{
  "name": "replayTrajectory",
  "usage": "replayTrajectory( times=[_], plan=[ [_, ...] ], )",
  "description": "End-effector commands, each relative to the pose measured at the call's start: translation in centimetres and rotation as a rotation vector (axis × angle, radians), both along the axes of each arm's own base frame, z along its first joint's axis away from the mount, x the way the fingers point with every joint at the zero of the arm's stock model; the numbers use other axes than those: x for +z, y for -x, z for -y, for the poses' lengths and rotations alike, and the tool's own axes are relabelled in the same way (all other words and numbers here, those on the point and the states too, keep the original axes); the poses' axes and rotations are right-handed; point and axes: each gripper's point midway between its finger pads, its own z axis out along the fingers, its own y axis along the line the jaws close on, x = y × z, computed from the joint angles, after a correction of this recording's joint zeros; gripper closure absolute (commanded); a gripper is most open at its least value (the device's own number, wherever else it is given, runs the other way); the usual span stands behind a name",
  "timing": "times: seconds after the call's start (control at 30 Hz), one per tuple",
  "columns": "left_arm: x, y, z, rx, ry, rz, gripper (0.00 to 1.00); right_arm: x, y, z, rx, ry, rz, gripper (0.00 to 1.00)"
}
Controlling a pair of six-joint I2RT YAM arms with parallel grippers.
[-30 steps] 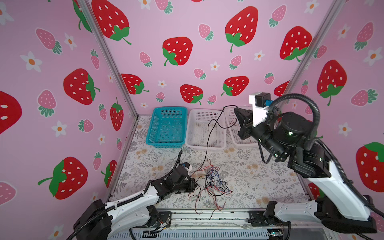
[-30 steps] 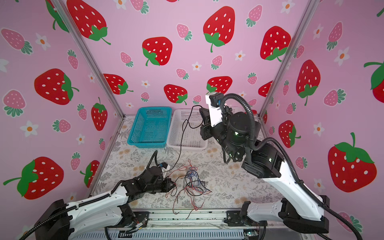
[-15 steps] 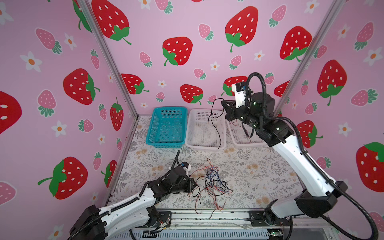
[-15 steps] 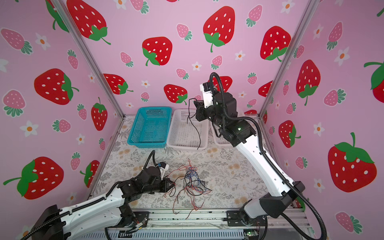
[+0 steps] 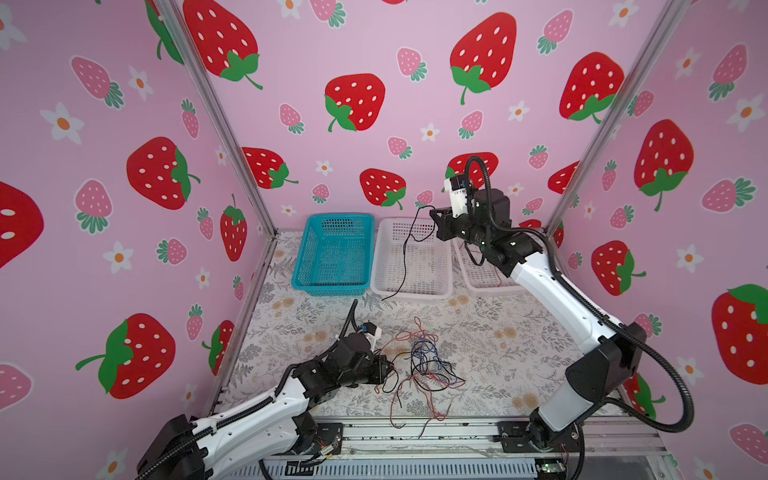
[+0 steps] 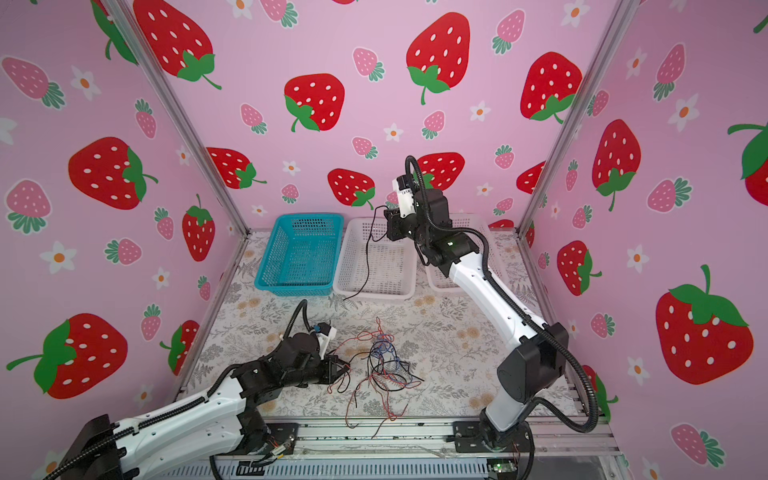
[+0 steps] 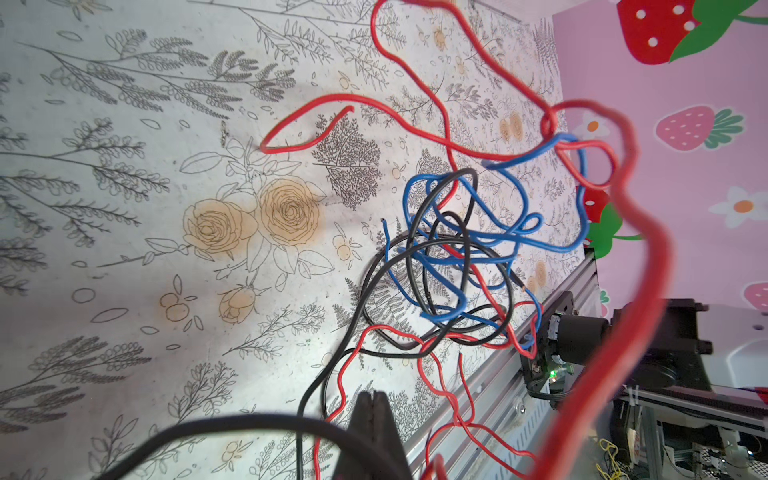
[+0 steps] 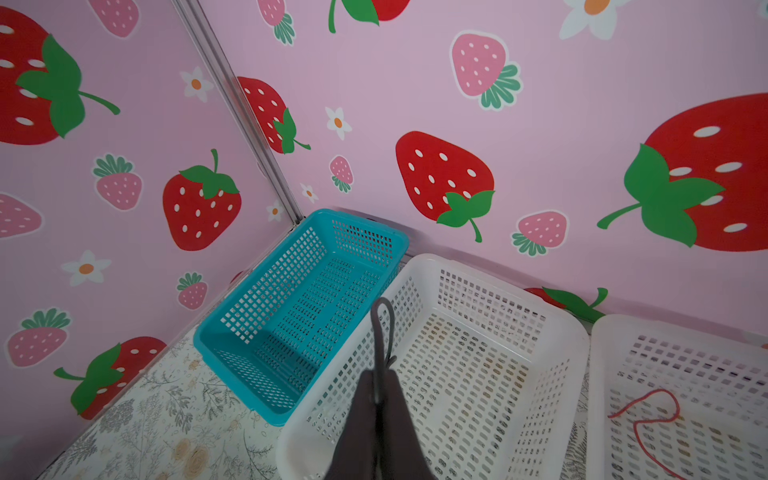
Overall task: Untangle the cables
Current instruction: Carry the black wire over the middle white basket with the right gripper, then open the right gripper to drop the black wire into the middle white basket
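A tangle of red, black and blue cables (image 5: 424,361) (image 6: 384,361) lies on the floral mat near the front edge; the left wrist view shows it close up (image 7: 457,266). My left gripper (image 5: 390,368) (image 7: 372,395) rests low at the tangle's left side, shut, with nothing seen between its tips. My right gripper (image 5: 434,216) (image 8: 379,374) hovers over the middle white basket (image 5: 409,293), shut on one black cable (image 5: 405,257) (image 8: 382,328). That cable hangs down across the basket, and its free end reaches the mat in front.
A teal basket (image 5: 338,216) (image 8: 299,249) stands at the back left. A second white basket (image 8: 598,353) at the back right holds a red cable (image 8: 648,411). Pink walls close three sides. A metal rail (image 5: 415,432) runs along the front, with loose red ends over it.
My right arm moved sideways and down at the back, bringing the black cable over the middle white basket. The left arm barely moved.
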Motion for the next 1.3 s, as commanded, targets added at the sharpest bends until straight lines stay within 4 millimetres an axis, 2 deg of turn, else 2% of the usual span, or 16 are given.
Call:
replayTrajectory(
  times=[0.0,0.2,0.27,0.43,0.57,0.63,0.73,0.9,1.0,1.1,1.17,1.23,1.27],
  plan=[
    [1.8,-0.7,0.1,0.020,0.018,0.036,1.00,-2.3,-2.1,0.3,-0.055,0.037,0.012,1.00],
    [1.5,-0.6,0.1,0.021,0.017,0.030,1.00,-4.0,-4.1,0.7,-0.113,0.056,-0.006,1.00],
    [1.5,-0.6,0.1,0.021,0.019,0.028,1.00,-5.7,-5.7,1.6,-0.192,0.109,-0.033,1.00],
    [1.5,-0.5,0.2,0.020,0.022,0.030,1.00,-10.9,-7.6,1.4,-0.235,0.246,-0.125,1.00],
    [1.4,-0.5,0.3,0.018,0.020,0.028,1.00,-13.6,-9.2,3.2,-0.376,0.327,-0.176,1.00],
    [1.6,-0.5,0.4,0.016,0.021,0.030,1.00,-14.2,-9.5,2.7,-0.371,0.365,-0.194,1.00],
    [1.7,-0.5,0.5,0.013,0.022,0.033,1.00,-15.3,-8.4,0.1,-0.282,0.428,-0.185,0.99],
    [1.5,-0.6,0.5,0.020,0.021,0.033,1.00,-16.4,-5.7,-3.0,-0.162,0.454,-0.225,0.74],
    [1.6,-0.6,0.5,0.018,0.022,0.034,1.00,-15.5,-4.1,-3.5,-0.116,0.396,-0.247,0.63],
    [1.6,-0.6,0.5,0.019,0.019,0.036,1.00,-13.6,-1.9,-3.8,-0.049,0.315,-0.252,0.53],
    [1.6,-0.7,0.5,0.020,0.021,0.037,1.00,-12.1,-0.5,-3.5,-0.026,0.274,-0.240,0.49],
    [1.6,-0.8,0.6,0.020,0.023,0.038,1.00,-11.1,0.3,-2.8,-0.032,0.246,-0.228,0.49],
    [1.6,-0.8,0.7,0.019,0.022,0.038,1.00,-10.7,0.7,-2.5,-0.033,0.238,-0.223,0.44]
  ],
)
